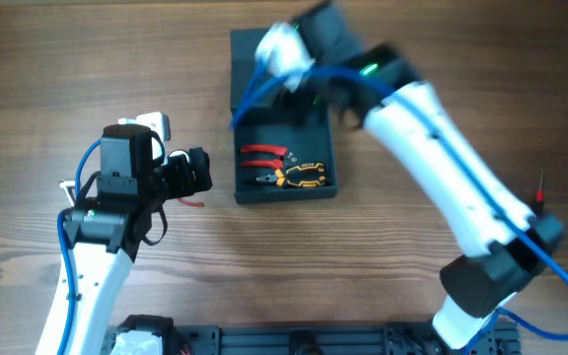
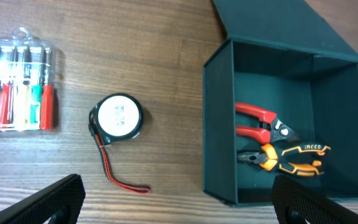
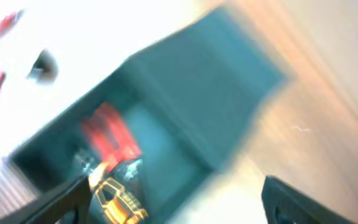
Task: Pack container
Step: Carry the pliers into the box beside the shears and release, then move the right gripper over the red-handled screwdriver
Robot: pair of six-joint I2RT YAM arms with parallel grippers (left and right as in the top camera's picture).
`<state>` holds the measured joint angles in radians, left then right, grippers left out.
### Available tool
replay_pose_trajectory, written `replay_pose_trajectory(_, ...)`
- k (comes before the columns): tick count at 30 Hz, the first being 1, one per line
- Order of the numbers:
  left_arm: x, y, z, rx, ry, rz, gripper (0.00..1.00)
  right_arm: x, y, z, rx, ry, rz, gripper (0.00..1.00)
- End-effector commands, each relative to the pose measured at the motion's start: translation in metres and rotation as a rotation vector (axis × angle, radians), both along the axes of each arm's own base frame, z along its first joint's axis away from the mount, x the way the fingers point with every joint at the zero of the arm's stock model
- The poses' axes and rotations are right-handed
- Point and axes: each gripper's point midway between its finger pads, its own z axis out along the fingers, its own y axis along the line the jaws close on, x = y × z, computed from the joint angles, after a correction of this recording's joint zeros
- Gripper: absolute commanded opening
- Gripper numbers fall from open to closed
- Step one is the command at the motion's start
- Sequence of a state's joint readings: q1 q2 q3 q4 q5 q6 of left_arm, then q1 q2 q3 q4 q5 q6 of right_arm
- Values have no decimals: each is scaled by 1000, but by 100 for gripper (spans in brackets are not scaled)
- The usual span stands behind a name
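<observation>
The dark teal-grey container stands open at the table's middle, its flap lid folded back. Red-handled pliers and orange-and-black pliers lie inside. They also show in the left wrist view, the red pair above the orange pair in the container. My left gripper is open and empty, left of the container and above the table. My right gripper is open and empty over the container. Its view is blurred by motion.
A round tape measure with a red strap lies on the wood left of the container. A clear case of coloured screwdrivers lies further left. In the overhead view my left arm hides most of both, but not the strap end.
</observation>
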<state>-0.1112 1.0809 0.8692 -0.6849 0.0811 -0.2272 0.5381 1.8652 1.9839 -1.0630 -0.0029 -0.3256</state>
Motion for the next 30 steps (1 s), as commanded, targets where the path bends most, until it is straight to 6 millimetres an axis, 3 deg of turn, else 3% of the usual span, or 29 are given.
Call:
replay_pose_trajectory(1, 4, -5, 11, -26, -24, -7, 100, 41, -125, 78, 119, -104, -588, 89)
replay_pose_trajectory(4, 4, -5, 11, -26, -24, -8, 100, 40, -215, 97, 168, -102, -847, 89)
replay_pose_trajectory(5, 4, -5, 11, -26, -24, -8, 100, 37, -239, 96, 180, -92, -924, 91)
replay_pose_trajectory(6, 4, -5, 11, -26, -24, -7, 100, 30, -276, 92, 189, -68, -1040, 92)
replay_pose_trajectory(11, 5, -5, 11, -26, -27, -8, 100, -29, -397, 65, 186, 73, -1444, 98)
replay_pose_trajectory(14, 6, -6, 12, -27, -36, -8, 100, -76, -450, 51, 180, 156, -1638, 99)
replay_pose_trajectory(18, 9, -6, 15, -29, -50, -7, 100, -107, -485, 34, 227, 232, -1743, 100)
replay_pose_trajectory(22, 11, -6, 16, -30, -60, -8, 100, -134, -502, 1, 196, 359, -1779, 100)
replay_pose_trajectory(30, 11, -6, 17, -30, -63, -8, 100, -152, -491, -101, 129, 610, -1704, 100)
